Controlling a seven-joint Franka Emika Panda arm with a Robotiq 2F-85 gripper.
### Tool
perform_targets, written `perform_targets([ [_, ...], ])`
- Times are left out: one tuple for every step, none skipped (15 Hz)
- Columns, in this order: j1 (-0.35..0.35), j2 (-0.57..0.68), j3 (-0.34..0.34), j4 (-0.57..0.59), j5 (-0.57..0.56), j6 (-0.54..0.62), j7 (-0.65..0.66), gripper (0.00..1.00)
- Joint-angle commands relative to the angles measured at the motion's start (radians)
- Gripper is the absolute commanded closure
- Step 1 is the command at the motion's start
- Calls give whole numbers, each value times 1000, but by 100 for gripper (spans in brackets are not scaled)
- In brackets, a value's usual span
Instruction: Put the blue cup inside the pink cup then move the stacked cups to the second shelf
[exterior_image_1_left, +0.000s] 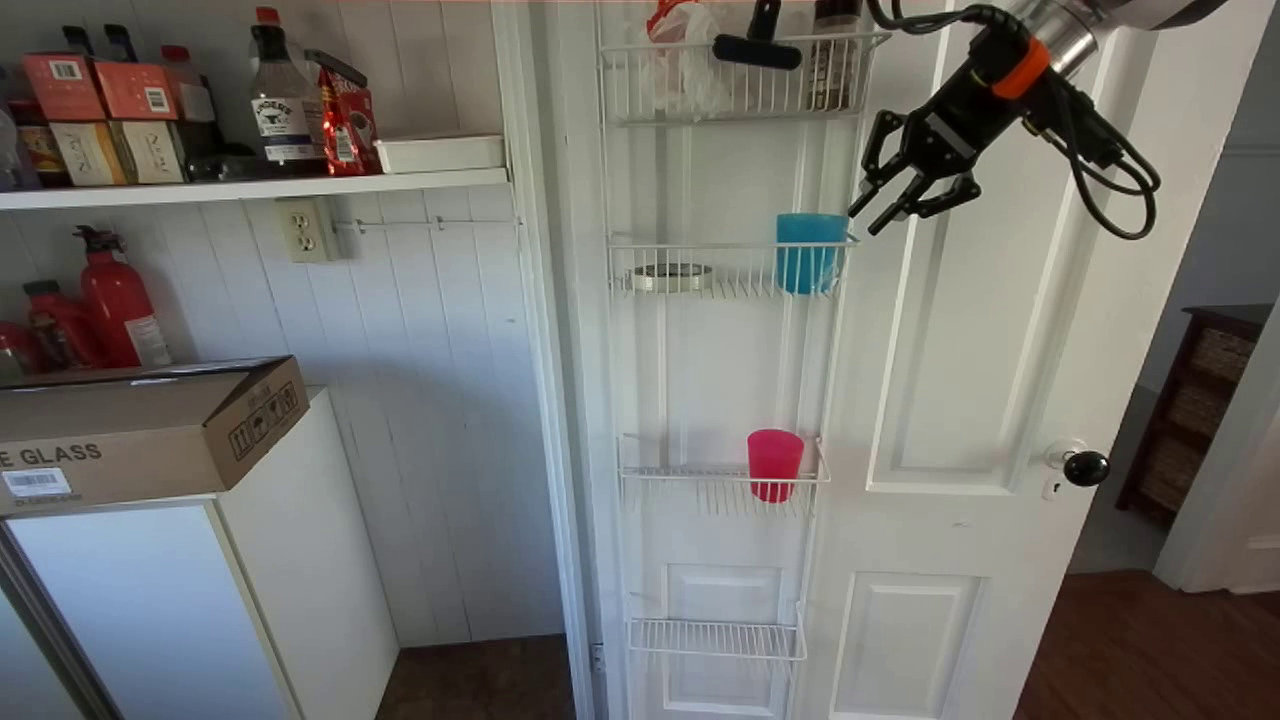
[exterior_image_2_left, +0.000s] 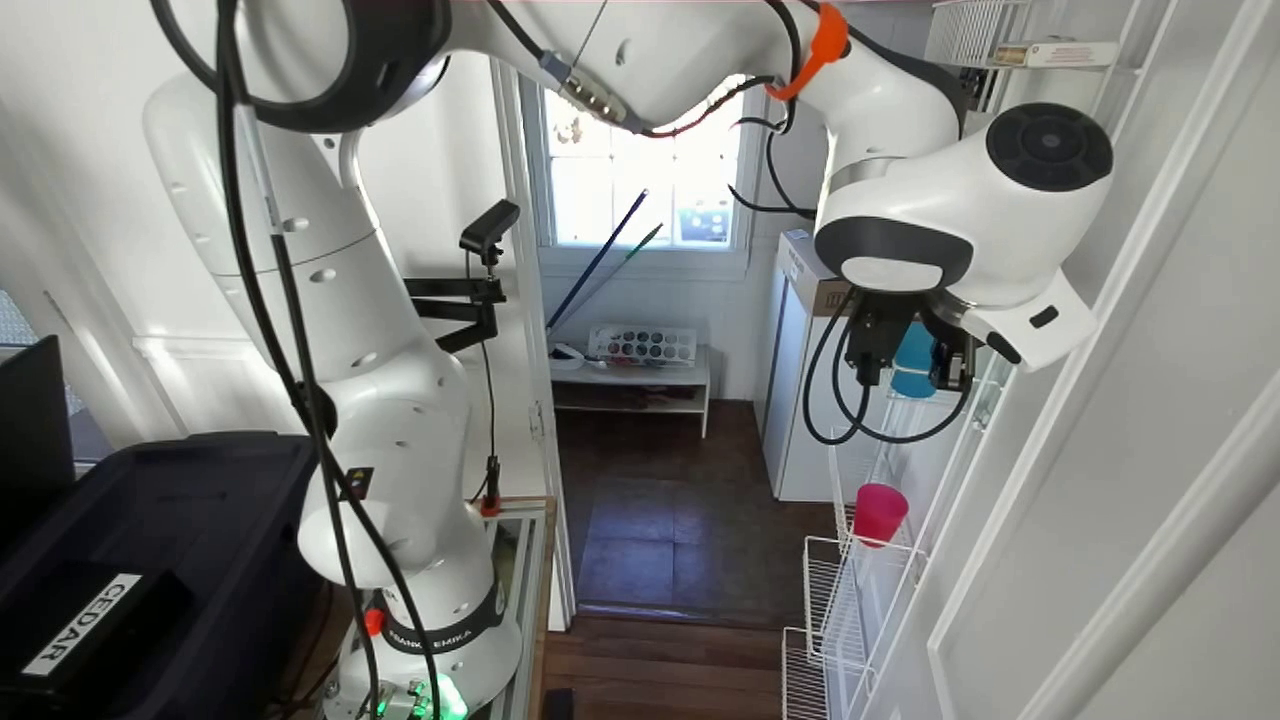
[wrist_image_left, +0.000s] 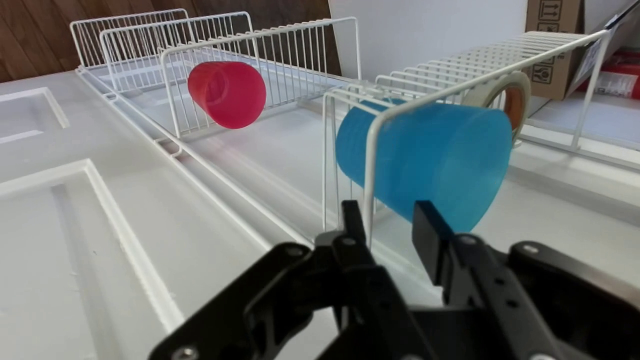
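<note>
Your hand (exterior_image_1_left: 863, 221), fingers narrowly parted, hangs just right of the blue cup (exterior_image_1_left: 810, 256) on the second shelf (exterior_image_1_left: 730, 246); the pink cup (exterior_image_1_left: 775, 458) stands one tier (exterior_image_1_left: 685, 472) lower.

The second shelf (exterior_image_1_left: 732, 246) holds the blue cup (wrist_image_left: 435, 160) and tape (exterior_image_1_left: 672, 284).

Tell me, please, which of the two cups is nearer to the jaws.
The blue cup, on the second shelf: it stands just ahead of the jaws in the wrist view. The pink cup stands lower and farther away.
</note>
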Motion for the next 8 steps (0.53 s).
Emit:
perform_targets([
  [-11, 4, 20, 19, -11, 0, 20, 36],
  [-10, 4, 20, 22, -6, -3, 15, 28],
  [-8, 3, 22, 24, -2, -1, 10, 22],
  [-6, 3, 24, 28, 2, 3, 3, 16],
  [-5, 4, 26, 32, 6, 3, -2, 8],
  [-3, 5, 29, 38, 7, 3, -6, 2],
  [-2, 7, 31, 44, 10, 3, -10, 0],
  [0, 8, 33, 49, 12, 3, -13, 0],
])
